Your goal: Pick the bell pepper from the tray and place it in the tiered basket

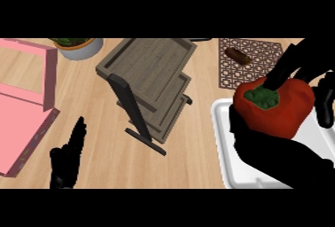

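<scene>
Over the white tray [221,133], at the right of the counter [98,128], we see our right hand [274,150] wrapped round the bell pepper [278,111]. Dark fingers [288,66] curl up behind the pepper and beside it; the palm sits below. Pepper is red, green stem cap facing us, held above the tray's inner floor. We cannot tell whether it touches the tray. Whatever else may lie in the tray is hidden by the hand.

Left of the tray stands the tiered basket [153,75], grey, slatted, with a dark frame, tilted in our view. Its shelves show nothing on them.

Beyond the tray, toward the far edge, lies a brown patterned mat [262,53] with a small dark brown object [237,55] on it; too small to name.

Far left of the tray, past the basket, a pink box [26,106] lies open at the counter's edge; only its pink floor shows inside. Near it at the far edge sits a white pot [85,48] holding a green plant [71,42].

Our left hand [68,155] rests well left of the tray, near the lower edge, fingers straight and pointing up, holding nothing.
</scene>
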Controlling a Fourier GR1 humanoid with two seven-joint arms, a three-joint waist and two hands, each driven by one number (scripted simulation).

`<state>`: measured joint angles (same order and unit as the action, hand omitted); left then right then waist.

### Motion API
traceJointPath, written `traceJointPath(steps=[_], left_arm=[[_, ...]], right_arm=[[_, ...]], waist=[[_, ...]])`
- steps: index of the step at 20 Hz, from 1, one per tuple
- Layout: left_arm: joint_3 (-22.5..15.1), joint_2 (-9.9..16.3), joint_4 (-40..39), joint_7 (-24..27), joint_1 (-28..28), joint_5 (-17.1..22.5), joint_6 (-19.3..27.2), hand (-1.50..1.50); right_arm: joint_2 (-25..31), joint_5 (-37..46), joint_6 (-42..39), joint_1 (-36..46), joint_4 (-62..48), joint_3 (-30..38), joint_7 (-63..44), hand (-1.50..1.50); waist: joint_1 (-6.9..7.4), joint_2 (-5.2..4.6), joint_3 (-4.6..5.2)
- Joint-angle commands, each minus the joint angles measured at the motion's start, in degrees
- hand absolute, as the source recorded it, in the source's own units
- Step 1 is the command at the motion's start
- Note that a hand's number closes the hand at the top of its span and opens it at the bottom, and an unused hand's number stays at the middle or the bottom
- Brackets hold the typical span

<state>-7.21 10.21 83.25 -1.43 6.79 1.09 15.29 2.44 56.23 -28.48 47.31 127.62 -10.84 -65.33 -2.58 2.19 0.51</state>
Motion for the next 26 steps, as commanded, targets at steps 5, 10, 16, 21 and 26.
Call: traceJointPath(steps=[5,10,16,21,26], left_arm=[[-0.51,-0.23,-2.79,0.08,0.21,-0.09,-1.01,0.00],[-1.51,-0.30,-1.91,0.24,-0.14,-1.04,-1.21,0.00],[-1.85,-1.10,-3.02,0.93,-0.76,-1.06,-1.70,0.00],[-0.53,-1.15,-4.31,0.37,-3.25,0.09,-2.51,0.00],[-0.31,-0.42,-2.88,1.77,-1.08,-0.39,-2.60,0.00]], right_arm=[[-2.38,-0.34,-9.39,17.70,-12.11,8.55,-13.84,1.50],[-2.41,-1.33,-10.36,27.53,-24.12,13.25,-12.94,1.50],[-2.41,-2.14,-9.08,34.90,-35.07,14.88,-13.34,1.50],[-2.41,0.68,-4.64,34.47,-42.52,15.01,-11.96,1.50],[-2.41,-0.99,2.86,30.64,-44.31,15.01,-9.45,1.50]], waist=[[1.60,-0.72,-0.03],[3.06,-1.37,-0.24],[3.53,-1.71,-0.31],[3.52,-2.09,-0.34],[3.86,-2.17,-0.44]])
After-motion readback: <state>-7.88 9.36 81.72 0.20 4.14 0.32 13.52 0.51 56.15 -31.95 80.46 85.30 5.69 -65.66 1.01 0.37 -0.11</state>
